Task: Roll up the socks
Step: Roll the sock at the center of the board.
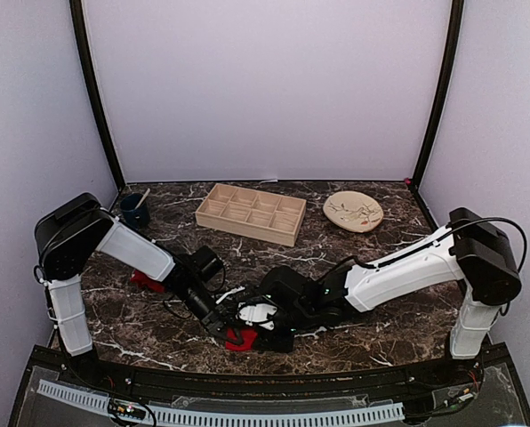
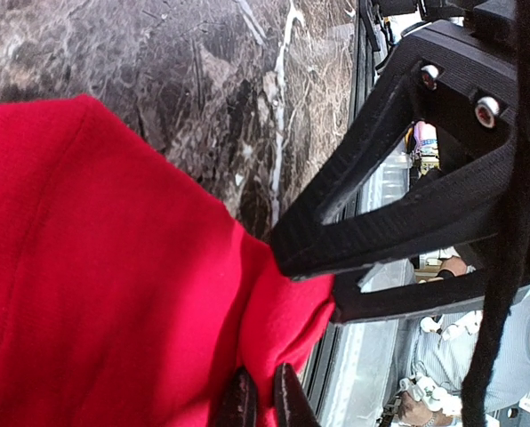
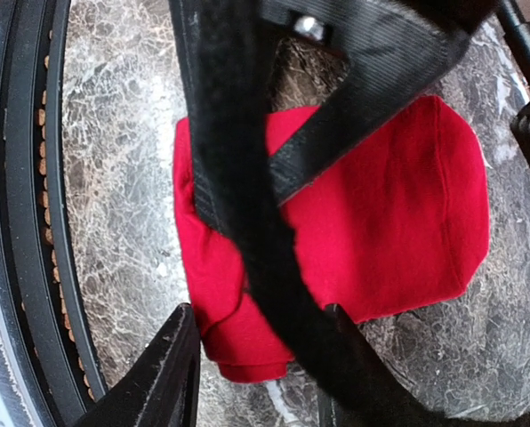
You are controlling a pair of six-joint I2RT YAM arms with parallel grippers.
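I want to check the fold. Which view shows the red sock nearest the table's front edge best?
Right wrist: nearly the whole folded sock shows flat on the table, though partly covered. Left wrist shows only one close-up corner; top external shows only a red sliver.

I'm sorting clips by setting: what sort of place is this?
Probably a robot lab cell: left arm and right arm bolted to a marble-pattern table, plain lilac walls around it, a staged wooden tray and red sock.

Two red socks (the second sock half hidden) and two robot arms are pictured. Also counted: one wooden tray, one beige dish, one blue cup.
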